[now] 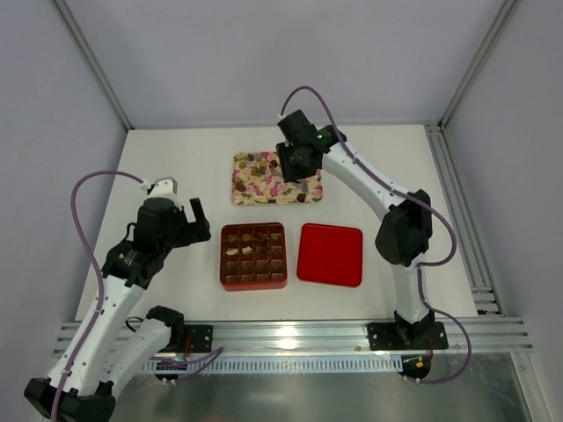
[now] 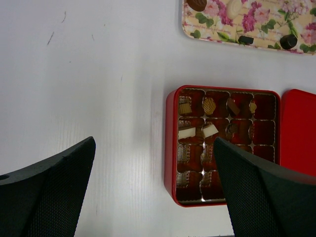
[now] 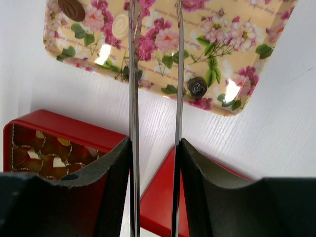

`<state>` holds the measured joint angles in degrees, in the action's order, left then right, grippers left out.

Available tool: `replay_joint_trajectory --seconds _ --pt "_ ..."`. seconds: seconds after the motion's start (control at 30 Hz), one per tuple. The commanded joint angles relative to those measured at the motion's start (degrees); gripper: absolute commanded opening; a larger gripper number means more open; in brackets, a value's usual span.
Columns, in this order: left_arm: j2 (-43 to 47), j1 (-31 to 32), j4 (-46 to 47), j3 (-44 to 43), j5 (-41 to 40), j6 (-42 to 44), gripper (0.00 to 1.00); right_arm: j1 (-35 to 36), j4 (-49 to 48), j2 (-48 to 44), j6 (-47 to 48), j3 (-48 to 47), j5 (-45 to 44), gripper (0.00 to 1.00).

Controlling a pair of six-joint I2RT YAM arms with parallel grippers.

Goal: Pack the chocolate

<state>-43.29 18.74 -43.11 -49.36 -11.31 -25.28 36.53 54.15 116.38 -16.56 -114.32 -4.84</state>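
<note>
Several chocolate pieces lie on the floral tray (image 1: 255,189): a dark oval (image 3: 71,7), a whitish round one (image 3: 120,25) and a dark round one (image 3: 197,87). More chocolate, tan (image 2: 210,105) and whitish (image 2: 186,133), sits in cells of the open red box (image 1: 253,256). My right gripper (image 3: 154,148) is shut on metal tongs (image 3: 134,74). Their two blades reach over the tray, spread apart with nothing between them, and their tips run out of the frame. My left gripper (image 2: 154,143) hangs wide open and empty over the table, by the box's left edge.
The red lid (image 1: 330,254) lies flat just right of the box. The tray stands behind the box, near the table's middle back. Metal rails run along the right (image 1: 457,202) and near edges of the white table.
</note>
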Motion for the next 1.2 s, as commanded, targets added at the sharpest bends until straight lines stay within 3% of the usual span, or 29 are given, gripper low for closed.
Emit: replay_joint_trajectory --seconds 0.0,0.27,1.17 --pt "-0.13 -0.20 1.63 -0.21 0.24 -0.12 1.00 -0.15 1.83 2.88 0.82 -7.66 -5.42 0.45" --pt "-0.22 -0.20 1.45 -0.21 -0.11 -0.21 1.00 -3.22 1.75 9.39 0.39 -13.82 -4.13 0.45" --pt "-1.10 -0.20 1.36 -0.21 -0.55 -0.21 1.00 -4.63 -4.32 9.83 -0.32 -10.83 -1.05 0.44"
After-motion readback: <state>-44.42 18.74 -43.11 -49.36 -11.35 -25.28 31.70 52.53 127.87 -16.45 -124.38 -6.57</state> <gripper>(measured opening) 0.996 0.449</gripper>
